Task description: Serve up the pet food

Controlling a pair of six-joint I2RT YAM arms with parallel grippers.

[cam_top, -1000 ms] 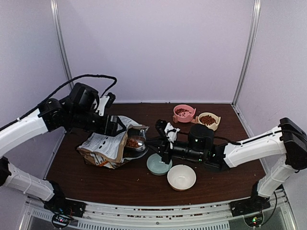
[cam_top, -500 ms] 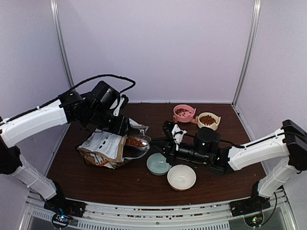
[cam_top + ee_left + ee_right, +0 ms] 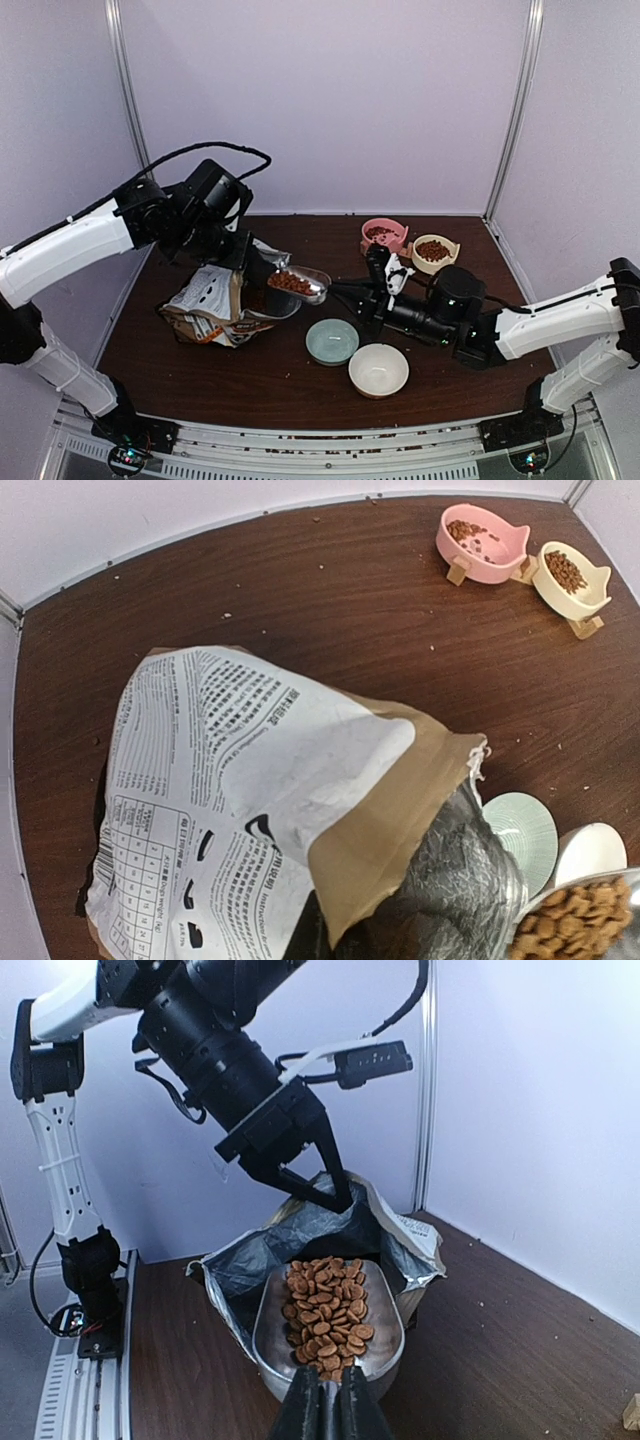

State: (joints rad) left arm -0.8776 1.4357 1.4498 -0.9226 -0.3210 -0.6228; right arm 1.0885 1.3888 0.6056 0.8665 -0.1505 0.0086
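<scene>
Looked down steeply from above and behind the arm bases, facing 12 o'clock, far enough back to take in the whole table. From the left wrist, stared down at a slant, close over the paper bag, with the pink bowl and cream bowl small at 1 o'clock. From the right wrist, peered low and nearly level, very near, along the scoop of pet food toward the left arm at 11 o'clock. Caught bag and scoop in all three views; caught both bowls only from the top and the left wrist.
</scene>
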